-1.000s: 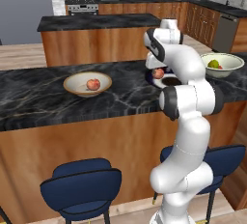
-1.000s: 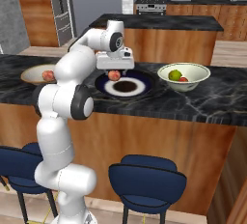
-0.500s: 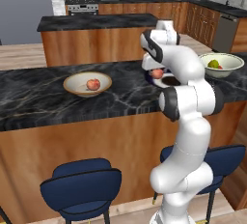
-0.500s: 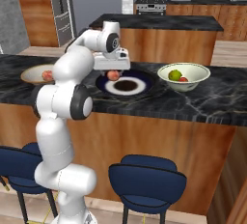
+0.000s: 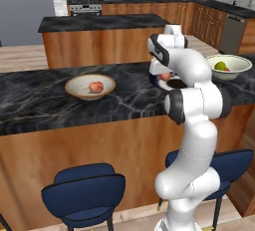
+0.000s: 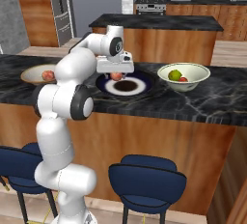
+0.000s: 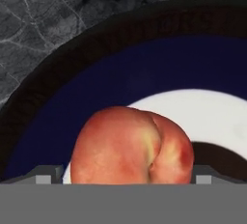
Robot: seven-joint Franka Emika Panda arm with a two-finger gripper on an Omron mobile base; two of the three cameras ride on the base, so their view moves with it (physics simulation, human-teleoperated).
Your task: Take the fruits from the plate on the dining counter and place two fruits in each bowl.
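While the tool point(image 6: 116, 75) is hanging wide open, the last fruit point(image 7: 132, 146) is sitting between its tips, back left on the plate point(image 6: 144, 84), ungripped.

bare counter point(image 5: 134, 98) between tan bowl point(image 5: 79, 89), plate point(image 6: 144, 85)

We are seeing a peach point(image 7: 132, 146) lying on the plate point(image 6: 144, 81), which is sitting between two bowls point(image 5: 74, 86) point(image 6: 193, 78) on the dining counter point(image 5: 30, 105).

arm point(image 5: 196, 100): glossy white, rounded links | joints: dark bands
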